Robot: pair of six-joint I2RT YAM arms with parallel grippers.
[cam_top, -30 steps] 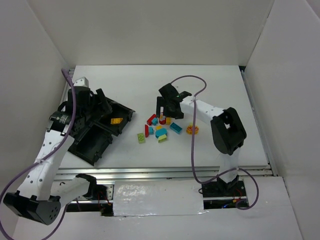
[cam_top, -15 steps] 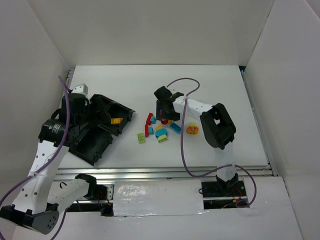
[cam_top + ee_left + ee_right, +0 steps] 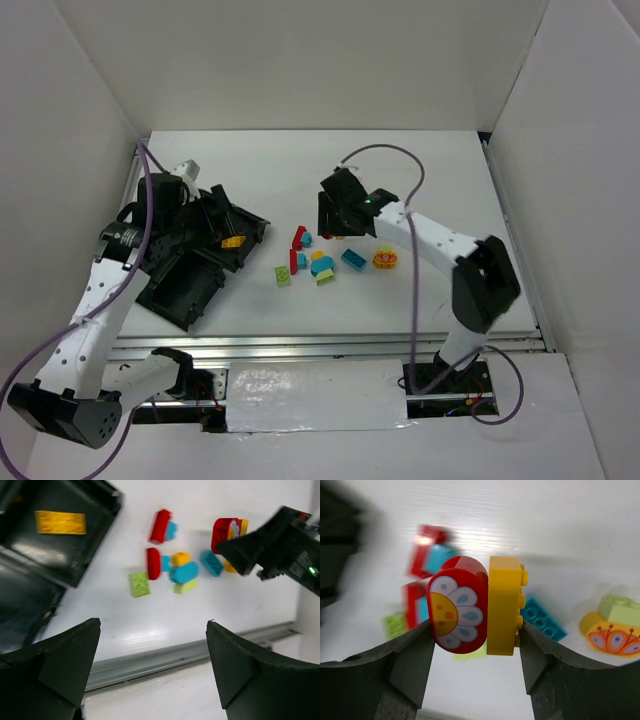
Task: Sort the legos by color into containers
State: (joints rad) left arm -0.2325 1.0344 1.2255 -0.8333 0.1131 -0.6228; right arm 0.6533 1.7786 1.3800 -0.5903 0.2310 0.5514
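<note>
My right gripper (image 3: 475,628) is shut on two legos pressed side by side: a red brick with a flower print (image 3: 457,605) and a yellow brick (image 3: 503,605). It holds them well above the pile (image 3: 320,262) of red, cyan, yellow and lime legos at mid-table. In the top view the right gripper (image 3: 345,216) hangs over the pile's far edge. The left gripper (image 3: 200,215) stands open and holds nothing, over the black tray of containers (image 3: 180,290). One yellow brick (image 3: 60,522) lies in a compartment.
A cyan brick (image 3: 542,620) and an orange round piece topped by a lime brick (image 3: 612,630) lie right of the held pair. A green brick (image 3: 139,584) lies apart toward the tray. White walls enclose the table on three sides.
The right gripper has closed on the red flower brick and the yellow brick and now holds them well above the table. The left arm shifted a little over the tray, still open.
</note>
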